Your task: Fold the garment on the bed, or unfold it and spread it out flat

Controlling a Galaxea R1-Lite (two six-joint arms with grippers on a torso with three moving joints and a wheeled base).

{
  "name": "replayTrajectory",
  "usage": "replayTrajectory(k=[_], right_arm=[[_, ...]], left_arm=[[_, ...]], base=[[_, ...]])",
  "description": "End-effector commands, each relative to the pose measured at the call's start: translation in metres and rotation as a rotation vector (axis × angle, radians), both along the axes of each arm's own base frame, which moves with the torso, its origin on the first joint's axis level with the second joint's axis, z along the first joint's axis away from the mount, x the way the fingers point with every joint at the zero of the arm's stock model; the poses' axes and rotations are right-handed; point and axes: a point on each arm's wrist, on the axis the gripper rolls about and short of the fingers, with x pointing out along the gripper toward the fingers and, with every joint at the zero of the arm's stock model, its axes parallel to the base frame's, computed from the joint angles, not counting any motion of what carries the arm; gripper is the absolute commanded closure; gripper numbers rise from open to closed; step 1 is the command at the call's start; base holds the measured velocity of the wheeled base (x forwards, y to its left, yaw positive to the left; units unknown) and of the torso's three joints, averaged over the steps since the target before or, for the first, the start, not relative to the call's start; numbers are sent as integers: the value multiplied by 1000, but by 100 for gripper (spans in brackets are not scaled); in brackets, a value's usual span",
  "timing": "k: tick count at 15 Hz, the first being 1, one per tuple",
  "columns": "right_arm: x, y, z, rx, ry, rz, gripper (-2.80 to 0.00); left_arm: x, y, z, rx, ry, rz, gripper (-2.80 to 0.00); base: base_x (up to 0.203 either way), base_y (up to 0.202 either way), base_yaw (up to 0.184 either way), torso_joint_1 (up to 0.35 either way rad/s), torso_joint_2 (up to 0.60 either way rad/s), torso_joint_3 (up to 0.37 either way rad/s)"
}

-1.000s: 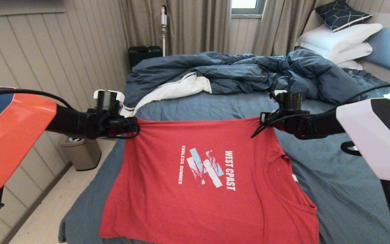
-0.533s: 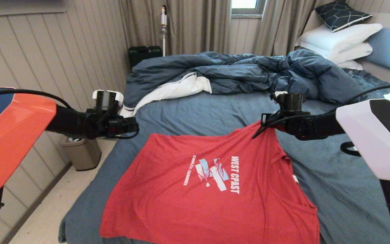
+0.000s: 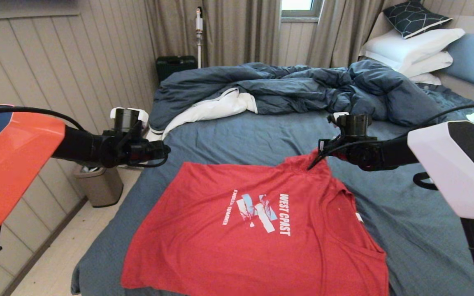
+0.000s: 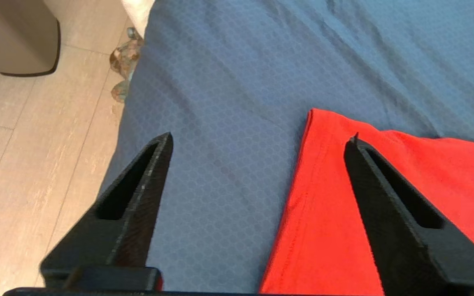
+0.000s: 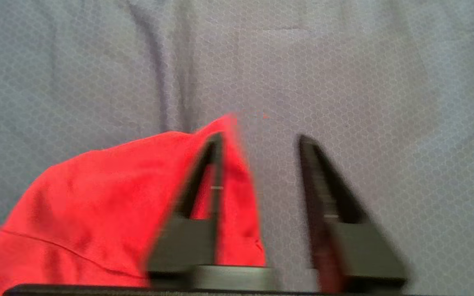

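With the garment (image 3: 257, 230) lying print-up on the bed (image 3: 418, 230), your left gripper (image 4: 257, 142) gaping empty and your right gripper (image 5: 261, 142) half-parted beside a peaked corner, lift both straight clear before smoothing that hump.

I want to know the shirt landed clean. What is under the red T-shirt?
The red T-shirt lies on the bed's slate-blue sheet, which shows all around it. Anything directly beneath the shirt is covered, so I cannot tell.

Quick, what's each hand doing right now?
Left hand: open, holding nothing, above the T-shirt corner.
Right hand: open, T-shirt fabric just released.
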Motion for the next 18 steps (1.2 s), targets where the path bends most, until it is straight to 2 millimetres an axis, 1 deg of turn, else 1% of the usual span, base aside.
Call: replayTrajectory(k=[1,3,5,6,8,10,11,12,14,16,17,18], right_arm=[[0,1,1,0,-2,1,-280],[-1,0,4,0,-9,-2,-280],[-5,-1,15,1,-25,-4,-280],[-8,0,21,2,-21,-4,-280],[-18,0,28,28,57,-11,-280],[-29,-2,34,97,119,-41,-280],[-35,-3,39,109,145,-47,0],[-43,-4,47,120,154,-50,0],[-65,-5,71,145,151,-43,0],[-98,-5,100,173,154,-3,0],[-119,-5,111,188,168,17,0],[-140,-5,118,204,191,34,0]], left_arm=[[0,0,1,-2,-3,2,-280],[-1,0,2,-3,-4,2,-280],[-5,1,12,-7,-9,3,-280],[-11,2,21,-12,-1,7,-280],[-28,6,41,-45,48,22,-280],[-47,10,53,-71,137,43,-280],[-57,12,58,-70,179,48,0],[-70,14,64,-69,233,48,0],[-99,19,89,-109,276,2,0],[-137,28,115,-163,287,-57,0],[-160,34,119,-176,296,-73,0],[-182,42,115,-176,308,-76,0]], base=[[0,0,0,0,0,0],[0,0,0,0,0,0],[0,0,0,0,0,0],[0,0,0,0,0,0],[0,0,0,0,0,0],[0,0,0,0,0,0],[0,0,0,0,0,0],[0,0,0,0,0,0],[0,0,0,0,0,0],[0,0,0,0,0,0],[0,0,0,0,0,0],[0,0,0,0,0,0]])
